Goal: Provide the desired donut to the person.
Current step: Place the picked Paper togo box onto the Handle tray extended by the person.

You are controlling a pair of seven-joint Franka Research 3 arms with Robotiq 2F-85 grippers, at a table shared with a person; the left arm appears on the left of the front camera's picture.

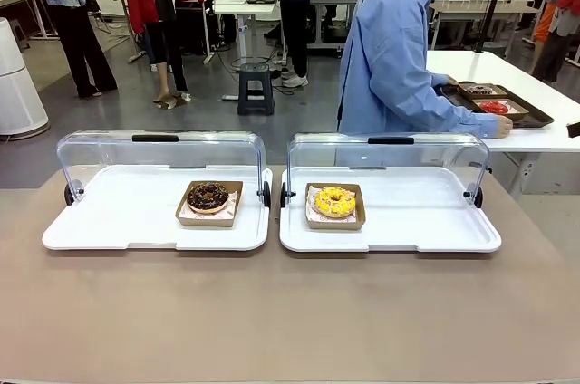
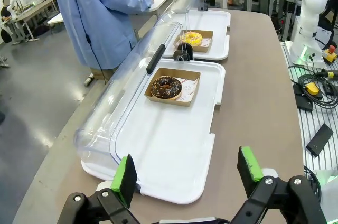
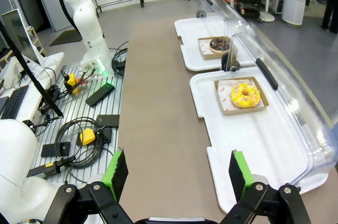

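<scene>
Donuts sit on two white trays side by side along the desk's far edge, each under a raised clear lid. One chocolate donut (image 1: pixel 207 196) rests in a brown paper tray on the left tray (image 1: pixel 109 225), toward that tray's right end. One yellow donut (image 1: pixel 335 201) rests in its own paper tray on the right tray (image 1: pixel 426 225), toward its left end. Both trays stand just beside each other near the middle of the desk (image 1: pixel 290 312), whose near half is bare brown surface.

At the desk's far edge, toward the right, stands the person (image 1: pixel 394 49) in a light-blue shirt, turned aside with a hand (image 1: pixel 501 127) on a dark tray (image 1: pixel 494 103) on a neighbouring white table.

Left pincer (image 2: pixel 185 174) hangs above the left end of the desk, fingers (image 2: pixel 125 179) wide apart, holding nothing. Right pincer (image 3: pixel 174 174) hangs above the right end, fingers (image 3: pixel 236 174) likewise spread, gripping nothing.
</scene>
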